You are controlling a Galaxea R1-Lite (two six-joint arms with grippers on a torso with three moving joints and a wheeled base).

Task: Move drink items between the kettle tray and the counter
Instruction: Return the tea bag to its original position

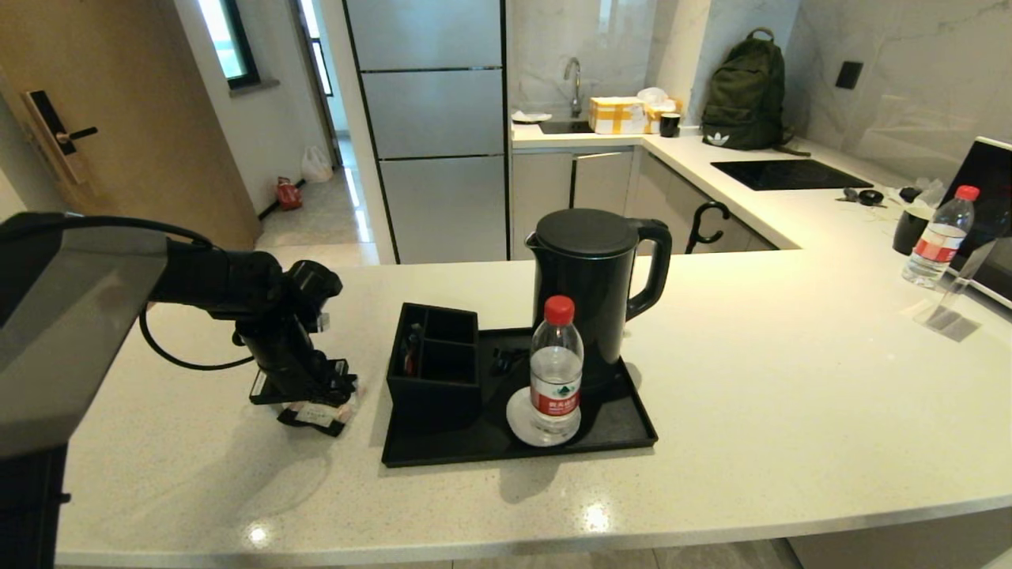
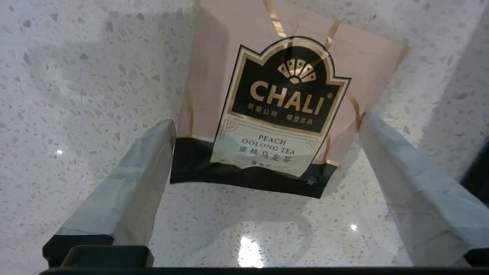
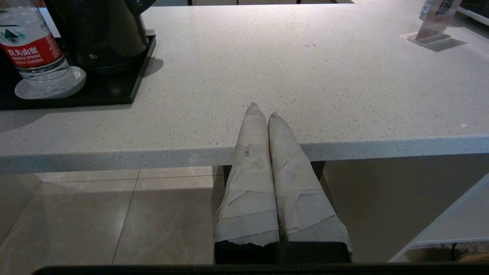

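Observation:
The pale pink tea sachet [image 2: 282, 114] with dark edges lies flat on the speckled counter [image 2: 76, 95], left of the kettle tray [image 1: 617, 419]. My left gripper [image 2: 267, 124] hangs low over it, open, one taped finger [image 2: 153, 160] at each side of the sachet's dark end. In the head view the sachet [image 1: 320, 415] peeks out under that gripper [image 1: 312, 403]. The water bottle [image 1: 556, 371] with the red cap stands on a white coaster in the tray, in front of the black kettle [image 1: 593, 284]. My right gripper [image 3: 263, 109] is shut and empty, parked before the counter's front edge.
A black compartmented box [image 1: 433, 359] fills the tray's left end, close to my left arm. A second bottle [image 1: 941, 237] and a clear stand [image 1: 949, 308] sit far right. The right wrist view shows the bottle [image 3: 34, 53], kettle [image 3: 103, 34] and tray [image 3: 114, 91].

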